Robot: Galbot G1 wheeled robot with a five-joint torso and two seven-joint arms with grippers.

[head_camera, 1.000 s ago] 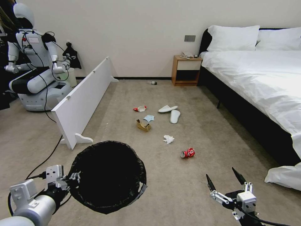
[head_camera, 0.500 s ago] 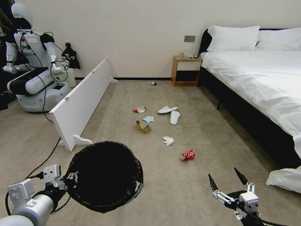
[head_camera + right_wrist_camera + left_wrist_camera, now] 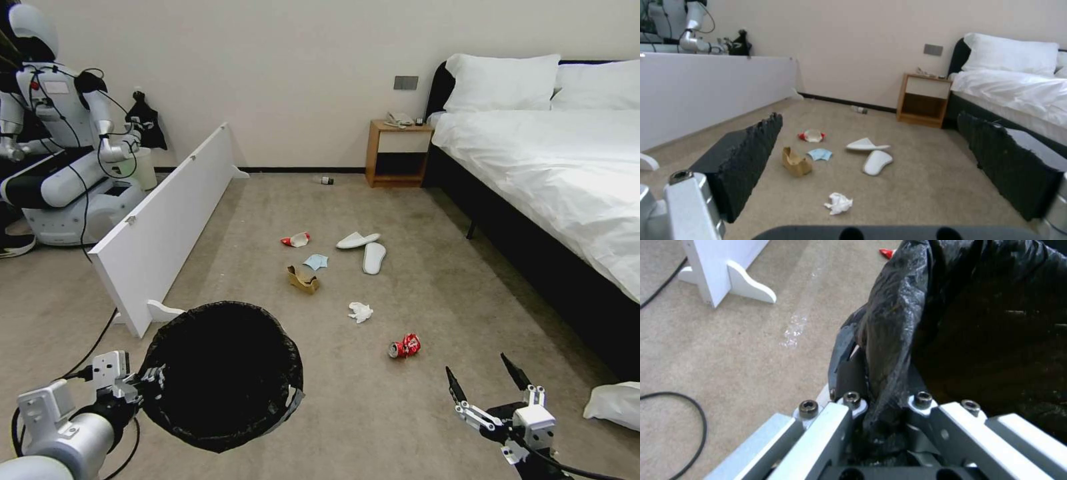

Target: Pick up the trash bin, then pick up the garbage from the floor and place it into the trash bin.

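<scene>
The left gripper carries the trash bin; its jaws are clamped on the bin's rim through the folded black liner, which the left wrist view shows bunched between them. The bin hangs clear of the floor, mouth up, to the right of those jaws.

The right gripper is held low with its jaws spread wide and nothing between them. The garbage lies on the floor ahead of the right jaws:

- crushed red can, nearest, slightly to their left;
- crumpled tissue, farther out;
- cardboard scrap, face mask, red-and-white packet and two slippers, well beyond;
- small bottle, far off by the wall.

Procedure (judged from this position): the step in hand is the approach to the first item.

1. Take the can first.
2. Bring the open jaws over it so that they straddle its crushed body.
3. Keep the bin level and beside the pick point, so the transfer is short.
</scene>
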